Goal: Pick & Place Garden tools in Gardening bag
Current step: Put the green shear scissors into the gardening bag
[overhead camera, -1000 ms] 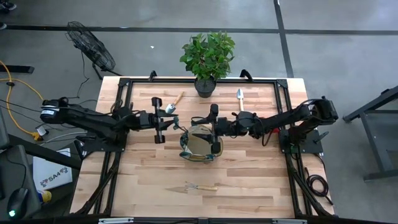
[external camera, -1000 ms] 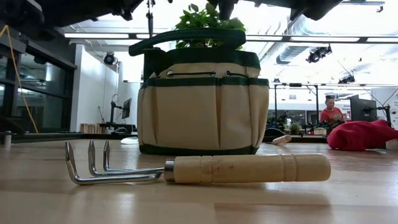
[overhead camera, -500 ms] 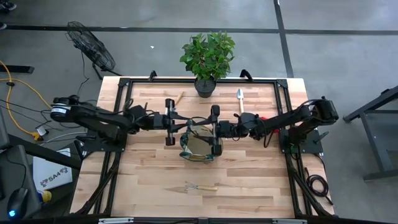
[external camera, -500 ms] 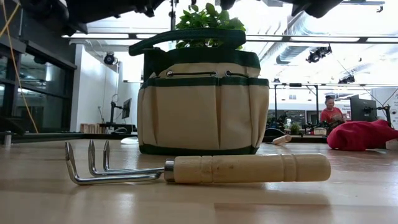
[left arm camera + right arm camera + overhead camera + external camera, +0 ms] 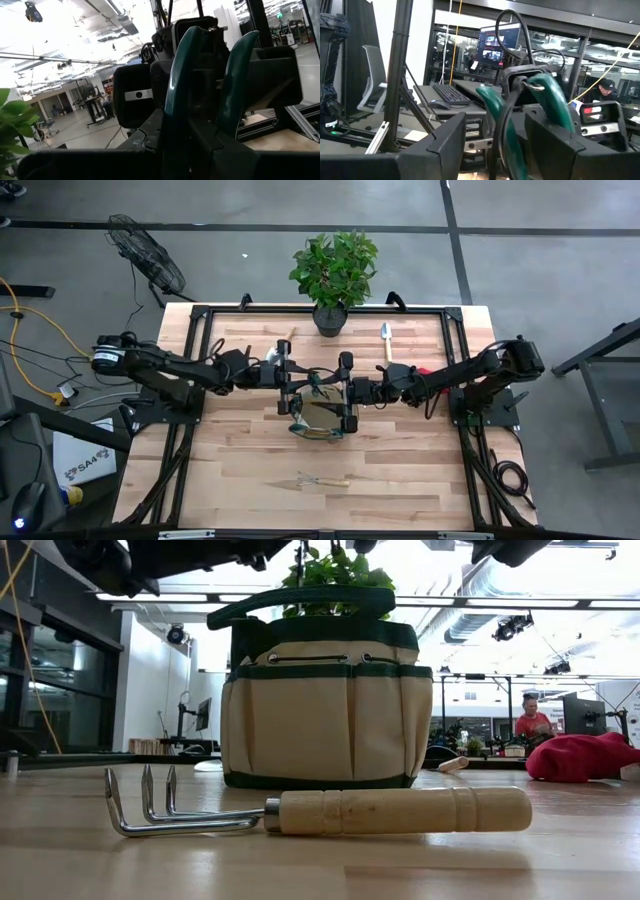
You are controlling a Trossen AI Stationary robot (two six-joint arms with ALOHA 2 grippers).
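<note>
The tan gardening bag (image 5: 320, 412) with green trim stands mid-table and shows in the middle of the low view (image 5: 320, 705). Pruning shears with teal handles (image 5: 316, 380) are held in my left gripper. My left gripper (image 5: 290, 385) is at the bag's left rim, and the handles (image 5: 175, 75) loom close in its wrist view. My right gripper (image 5: 342, 392) is open at the bag's right rim, the handles (image 5: 555, 100) just beyond its fingers. A hand fork (image 5: 322, 479) lies flat near the front. One trowel (image 5: 385, 335) lies far right, and another (image 5: 272, 352) is partly under my left arm.
A potted plant (image 5: 333, 275) stands at the far edge, behind the bag. A red soft bundle (image 5: 425, 370) lies on the table under my right arm and shows in the low view (image 5: 585, 757). Bare wood lies between the bag and the fork.
My left gripper has moved toward the table's right edge, from beside the left trowel to the bag's left rim with the shears. The bag, fork and trowels have stayed where they were.
</note>
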